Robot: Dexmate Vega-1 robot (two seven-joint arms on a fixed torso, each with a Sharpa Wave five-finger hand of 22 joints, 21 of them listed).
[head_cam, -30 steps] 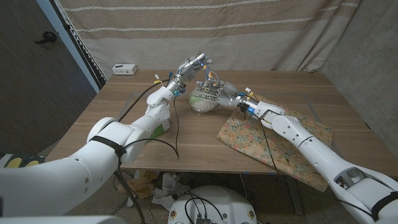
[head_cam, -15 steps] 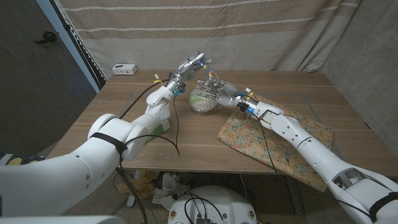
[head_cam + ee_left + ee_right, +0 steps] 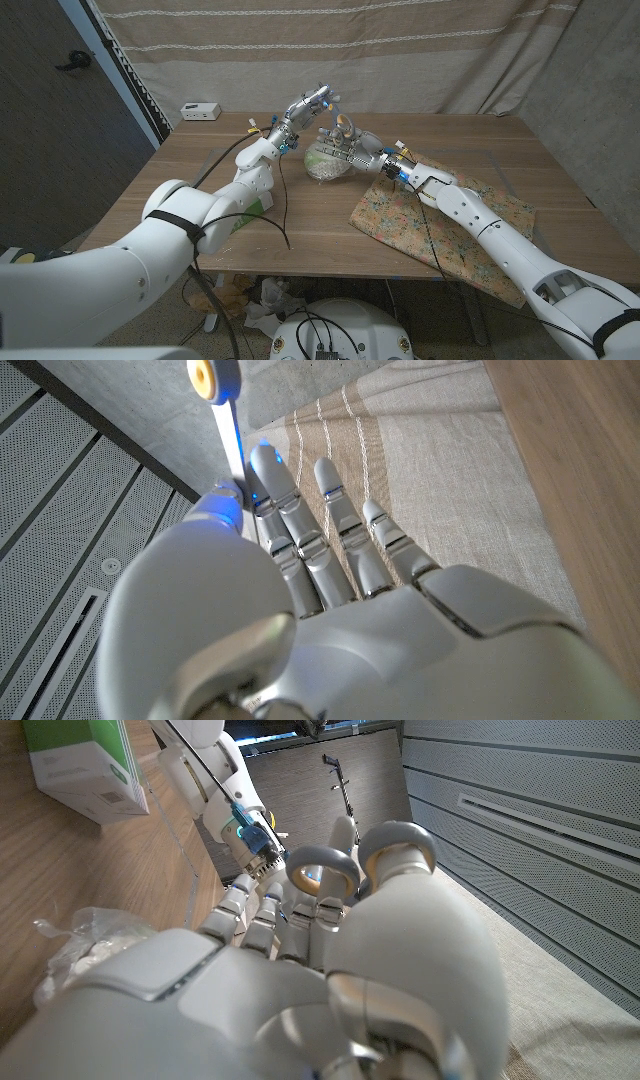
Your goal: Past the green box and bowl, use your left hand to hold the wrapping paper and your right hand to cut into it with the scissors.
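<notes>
My right hand (image 3: 350,150) hovers over the clear bowl (image 3: 322,170) and grips the scissors (image 3: 342,126), whose ring handles (image 3: 322,872) show among its curled fingers in the right wrist view (image 3: 330,980). My left hand (image 3: 308,103) is raised in the air just left of the scissors, its fingers (image 3: 330,550) straight and close together, holding the scissors' blade end between thumb and index finger. The floral wrapping paper (image 3: 440,215) lies on the table under my right forearm. The green box (image 3: 258,207) lies partly hidden beneath my left arm and shows again in the right wrist view (image 3: 80,765).
The bowl holds crumpled white stuff (image 3: 90,945). A small white device (image 3: 200,110) sits at the table's far left corner. A dark cable (image 3: 283,215) hangs from my left arm across the wood. Curtains close off the back.
Both hands stay where they were over the bowl. My left upper arm has crept slightly, and my right hand has closed a little.
</notes>
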